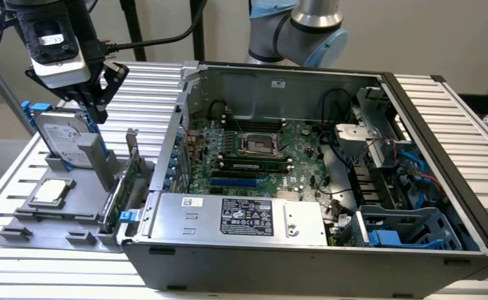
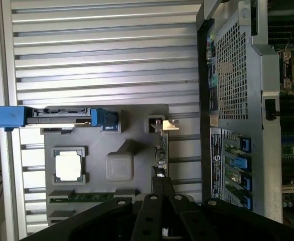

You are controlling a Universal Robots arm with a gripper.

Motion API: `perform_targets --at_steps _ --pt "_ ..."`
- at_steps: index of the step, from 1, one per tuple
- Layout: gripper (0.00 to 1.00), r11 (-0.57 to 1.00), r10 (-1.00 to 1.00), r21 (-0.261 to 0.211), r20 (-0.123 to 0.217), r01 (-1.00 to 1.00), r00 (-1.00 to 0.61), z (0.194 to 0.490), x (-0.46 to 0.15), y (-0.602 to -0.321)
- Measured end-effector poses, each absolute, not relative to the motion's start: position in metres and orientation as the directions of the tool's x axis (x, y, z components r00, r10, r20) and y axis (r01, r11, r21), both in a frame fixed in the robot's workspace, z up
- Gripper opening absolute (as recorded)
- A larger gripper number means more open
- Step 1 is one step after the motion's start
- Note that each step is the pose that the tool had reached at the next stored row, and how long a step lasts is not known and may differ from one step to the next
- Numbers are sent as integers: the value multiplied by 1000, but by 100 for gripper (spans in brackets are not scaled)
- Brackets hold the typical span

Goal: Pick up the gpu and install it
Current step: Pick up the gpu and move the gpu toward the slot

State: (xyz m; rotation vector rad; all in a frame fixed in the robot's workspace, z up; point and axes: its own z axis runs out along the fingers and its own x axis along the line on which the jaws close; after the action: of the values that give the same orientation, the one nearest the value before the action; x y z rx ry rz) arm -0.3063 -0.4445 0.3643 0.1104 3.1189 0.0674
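On the grey fixture (image 1: 56, 215) beside the open computer case (image 1: 311, 262), the gpu (image 1: 123, 184) is found standing on edge in its holder, silver end bracket (image 1: 131, 140) uppermost, not yet lifted. The gripper (image 1: 96, 112) is held above the fixture with its fingers brought together on nothing; no contact with the card is observed. Neither part of the task is therefore judged to be done: the card is yet to be picked up and yet to be seated. In the exterior view the inside of the case is laid open: the motherboard (image 1: 253, 150) is exposed, and a blue expansion slot (image 1: 236, 183) near its front edge is noted as unoccupied. That view also establishes the height of the gripper, which hangs clear above the hard drive (image 1: 61, 134) in its blue frame, at the exterior view's left of the card. The wrist view looks down along the closed gripper (image 2: 162, 182), and the gpu (image 2: 162, 150) is presented edge-on, close to in line with the fingers, its bracket (image 2: 165, 124) at the far end. From this view the fixture (image 2: 137, 130) layout is recorded: the hard drive (image 2: 56, 116), a processor (image 2: 69, 165), a raised grey block (image 2: 119, 165) and a memory stick (image 2: 94, 197) are each seated in their own places. The rear panel of the case (image 2: 237, 100), with its blue slot tabs (image 2: 245, 163), is seen just beside the fixture. How deep the card sits in its holder cannot be told.
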Motion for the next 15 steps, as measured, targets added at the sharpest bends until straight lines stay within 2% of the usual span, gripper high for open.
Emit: perform_targets --at_steps 8,9,10,11,12,15 --pt "12 997 71 44 -19 70 -997 364 -306 -445" --pt "18 997 71 44 -19 70 -997 364 -306 -445" --pt "18 997 71 44 -19 70 -997 364 -306 -445" --pt "24 997 71 44 -19 70 -997 364 -306 -445" --pt "24 997 71 44 -19 70 -997 364 -306 -445" --pt "42 997 71 44 -19 70 -997 364 -306 -445"
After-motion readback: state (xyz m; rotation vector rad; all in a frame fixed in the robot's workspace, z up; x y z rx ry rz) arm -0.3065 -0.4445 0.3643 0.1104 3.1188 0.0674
